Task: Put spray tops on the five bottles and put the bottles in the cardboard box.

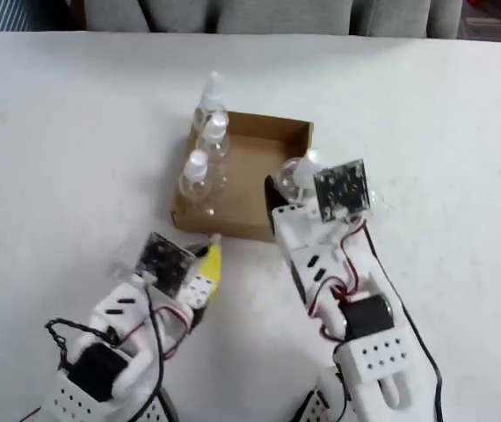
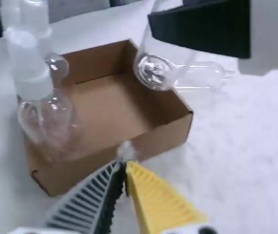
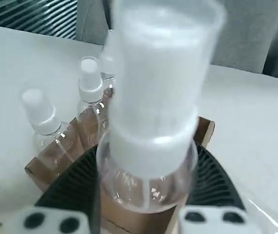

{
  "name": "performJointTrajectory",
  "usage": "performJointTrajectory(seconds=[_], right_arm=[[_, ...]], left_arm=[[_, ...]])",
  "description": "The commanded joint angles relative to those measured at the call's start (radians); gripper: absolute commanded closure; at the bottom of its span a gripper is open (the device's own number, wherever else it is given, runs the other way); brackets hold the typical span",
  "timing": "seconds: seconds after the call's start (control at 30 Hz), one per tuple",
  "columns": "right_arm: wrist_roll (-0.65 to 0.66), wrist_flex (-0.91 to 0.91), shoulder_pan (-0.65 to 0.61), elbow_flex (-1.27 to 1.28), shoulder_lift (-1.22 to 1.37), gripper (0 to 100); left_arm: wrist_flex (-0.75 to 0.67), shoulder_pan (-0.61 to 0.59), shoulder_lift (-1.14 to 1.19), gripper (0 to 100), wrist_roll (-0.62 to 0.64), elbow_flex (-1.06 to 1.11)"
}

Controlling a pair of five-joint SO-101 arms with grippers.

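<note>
Right wrist view: right fingers (image 3: 212,180) clamp a capped spray bottle (image 3: 151,146) at its shoulder, over the cardboard box (image 1: 259,145) rim. Clear plastic, likely light and slick (grip the body, not the top). Three capped bottles (image 1: 214,132) crowd one box wall. Left fingers (image 2: 153,195) pressed together, by the box front over the worktop (image 1: 75,132).

Each bottle (image 3: 51,146) is glossy clear plastic, its spray top (image 3: 36,105) matt white plastic, the cardboard box (image 1: 259,167) matt brown.
</note>
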Motion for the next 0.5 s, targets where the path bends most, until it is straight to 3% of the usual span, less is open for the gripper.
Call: performJointTrajectory(seconds=[0.0, 0.23, 0.47], right_arm=[[-0.002, -0.027, 0.016, -0.092, 0.074, 98.2], [0.0, -0.189, 0.085, -0.14, 0.234, 98.2], [0.0, -0.401, 0.119, -0.14, 0.4, 98.2]], left_arm=[[0.012, -0.119, 0.001, 98, -0.012, -0.055], [0.112, -0.348, 0.001, 98, -0.025, -0.031], [0.002, -0.519, 0.001, 98, -0.198, 0.12]])
